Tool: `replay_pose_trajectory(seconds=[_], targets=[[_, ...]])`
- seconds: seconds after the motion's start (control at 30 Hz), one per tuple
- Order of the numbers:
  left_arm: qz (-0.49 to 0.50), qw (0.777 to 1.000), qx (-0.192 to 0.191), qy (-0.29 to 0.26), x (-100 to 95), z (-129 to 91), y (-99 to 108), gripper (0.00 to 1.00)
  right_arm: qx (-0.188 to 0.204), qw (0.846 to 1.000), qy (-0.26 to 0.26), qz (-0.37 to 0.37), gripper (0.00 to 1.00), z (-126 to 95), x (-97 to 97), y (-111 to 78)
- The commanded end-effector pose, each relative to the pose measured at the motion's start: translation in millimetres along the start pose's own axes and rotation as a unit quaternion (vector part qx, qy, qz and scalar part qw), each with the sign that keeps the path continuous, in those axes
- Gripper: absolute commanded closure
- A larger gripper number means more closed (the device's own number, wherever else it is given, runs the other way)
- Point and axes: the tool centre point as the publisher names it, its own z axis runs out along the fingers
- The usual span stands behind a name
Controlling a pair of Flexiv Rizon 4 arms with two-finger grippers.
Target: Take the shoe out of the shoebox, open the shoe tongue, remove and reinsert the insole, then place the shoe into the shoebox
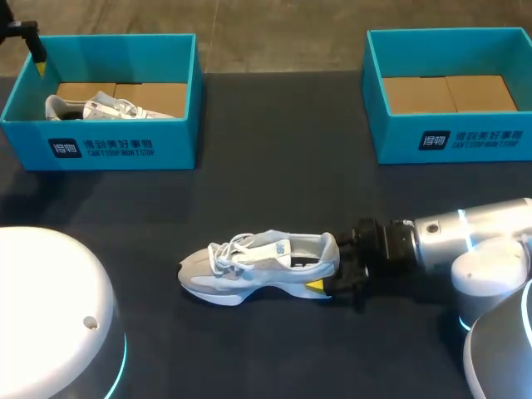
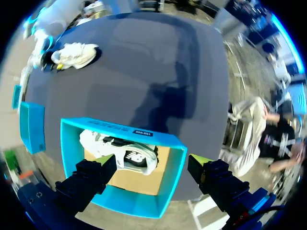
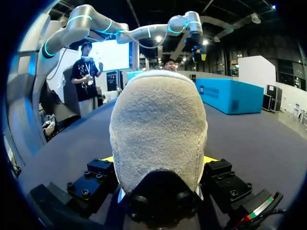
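A grey and white shoe (image 1: 258, 262) lies on its sole in the middle of the dark table, toe pointing left. My right gripper (image 1: 331, 264) comes in from the right and is shut on its heel. In the right wrist view the heel (image 3: 158, 124) fills the space between the two fingers, which press on it from both sides (image 3: 158, 160). My left gripper (image 1: 38, 60) hangs open above the far-left blue shoebox (image 1: 116, 141), holding nothing. In the left wrist view its fingers (image 2: 153, 163) stand wide apart over that box (image 2: 168, 143), and the gripped shoe (image 2: 74, 53) shows far ahead.
A second white shoe (image 1: 100, 106) lies inside the left box, also seen under my left gripper (image 2: 120, 153). Another blue shoebox (image 1: 449, 137) stands at the far right with only a cardboard floor showing. My arms' white bases fill the near corners.
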Motion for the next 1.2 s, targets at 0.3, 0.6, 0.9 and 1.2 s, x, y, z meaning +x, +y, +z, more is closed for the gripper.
replay_pose_trajectory(seconds=[0.3,0.6,0.9,1.2], targets=[[-0.422,0.895,0.114,0.084,-51.4,0.7,-26.2,0.0,0.003,1.0,0.001,0.001,1.0,1.0,-0.8,0.0],[-0.467,0.872,0.097,0.114,-58.3,6.6,-33.3,0.0,0.003,1.0,0.001,0.001,1.0,1.0,-0.8,0.0],[-0.467,0.872,0.097,0.114,-58.3,6.6,-33.3,0.0,0.003,1.0,0.001,0.001,1.0,1.0,-0.8,0.0],[-0.626,0.771,0.108,0.059,-72.5,-2.5,-75.8,0.0,0.003,1.0,0.001,0.001,1.0,1.0,-0.8,0.0]])
